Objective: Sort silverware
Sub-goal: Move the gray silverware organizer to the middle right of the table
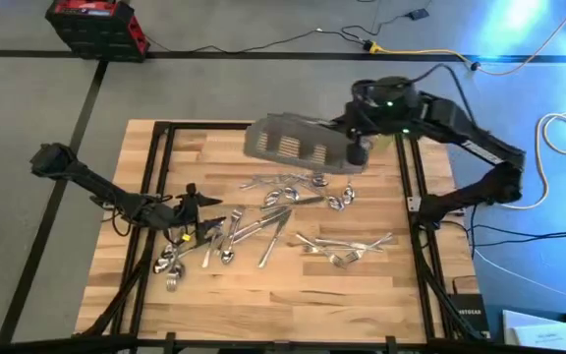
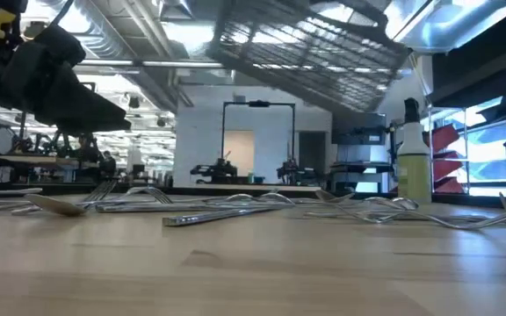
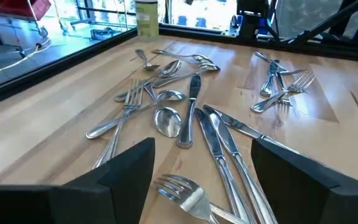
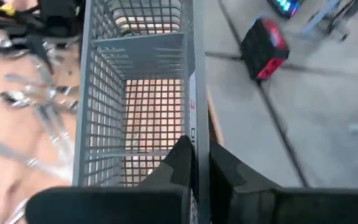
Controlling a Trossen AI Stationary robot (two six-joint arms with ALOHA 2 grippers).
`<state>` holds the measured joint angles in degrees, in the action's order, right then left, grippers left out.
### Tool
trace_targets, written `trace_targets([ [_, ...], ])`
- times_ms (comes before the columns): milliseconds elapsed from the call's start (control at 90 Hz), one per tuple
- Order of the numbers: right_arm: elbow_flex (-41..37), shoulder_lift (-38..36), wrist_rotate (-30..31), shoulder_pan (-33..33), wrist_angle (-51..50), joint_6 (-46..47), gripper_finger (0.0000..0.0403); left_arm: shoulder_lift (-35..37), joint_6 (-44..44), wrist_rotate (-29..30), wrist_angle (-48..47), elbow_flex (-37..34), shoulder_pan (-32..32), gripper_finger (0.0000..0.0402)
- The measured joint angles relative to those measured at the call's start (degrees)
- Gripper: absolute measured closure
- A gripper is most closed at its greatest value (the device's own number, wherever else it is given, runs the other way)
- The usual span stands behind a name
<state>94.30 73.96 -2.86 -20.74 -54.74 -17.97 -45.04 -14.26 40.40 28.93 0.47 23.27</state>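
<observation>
The silverware [image 1: 273, 211], forks, spoons and knives, lies scattered flat on the wooden table [image 1: 263, 305] in loose heaps; it also shows in the low view [image 2: 235, 206] and the left wrist view [image 3: 185, 112]. My left gripper [image 1: 204, 205] hovers open low over the left heap, with a fork [image 3: 185, 190] on the table between its fingers [image 3: 123, 174], untouched. My right gripper [image 1: 357, 149] is shut on the gray mesh basket [image 1: 298, 143], which hangs above the table's far side [image 2: 314, 53]. My right gripper pinches the rim of one basket wall [image 4: 193, 134], one finger inside the basket and one outside. The fingers lie along that wall, at the basket's right end. The basket is lifted clear of the table and tilted, nothing visible in its compartments.
Black frame rails [image 1: 160, 167] run along the table's left and right sides. A spray bottle [image 2: 414, 162] stands at the table's edge. A red and black toolbox [image 1: 96, 25] sits on the floor beyond the far edge. Bare wood lies toward the near edge.
</observation>
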Motion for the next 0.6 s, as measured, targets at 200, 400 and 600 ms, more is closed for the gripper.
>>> trace_targets([
  [200,-0.01,-0.23,-3.27,0.15,-12.78,2.38,0.0402,0.0,0.05,0.18,0.0,0.0,0.0,0.0148],
  [400,-0.13,0.14,-11.34,1.07,-19.08,2.51,0.0402,0.0,-0.17,0.25,0.0,0.0,0.0,0.0148],
  [600,-1.01,0.04,-10.29,4.37,-23.73,5.16,0.0402,0.0,-0.59,0.27,-0.02,0.0,0.0,0.0148],
])
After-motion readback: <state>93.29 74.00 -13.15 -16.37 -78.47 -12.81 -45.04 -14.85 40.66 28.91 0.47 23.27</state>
